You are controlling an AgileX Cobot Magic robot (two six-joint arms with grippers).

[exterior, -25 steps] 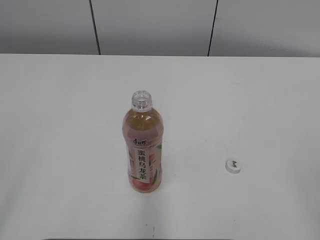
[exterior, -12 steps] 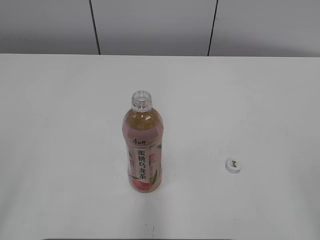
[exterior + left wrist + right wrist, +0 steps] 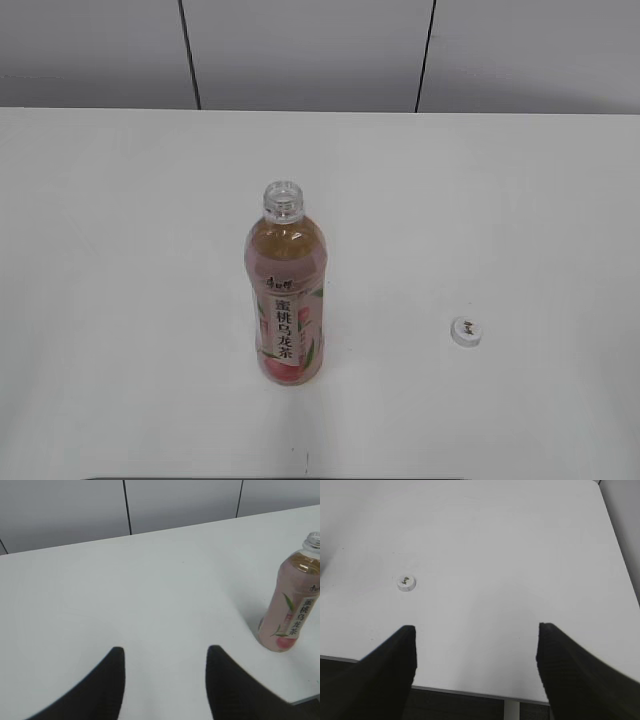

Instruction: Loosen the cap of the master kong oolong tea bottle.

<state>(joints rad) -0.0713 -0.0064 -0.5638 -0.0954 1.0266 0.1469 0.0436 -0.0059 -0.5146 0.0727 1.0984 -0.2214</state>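
Left gripper (image 3: 162,652) fingers are sitting spread wide at the bottom of the left wrist frame, gripping nothing, just white table (image 3: 150,590) between them. Right gripper (image 3: 476,632) is gaping even wider, also empty-handed. The cap (image 3: 466,331) is lying logo-up at lower right of the exterior frame, well apart from the master kong oolong tea bottle (image 3: 286,300), which is standing upright around center, neck open.
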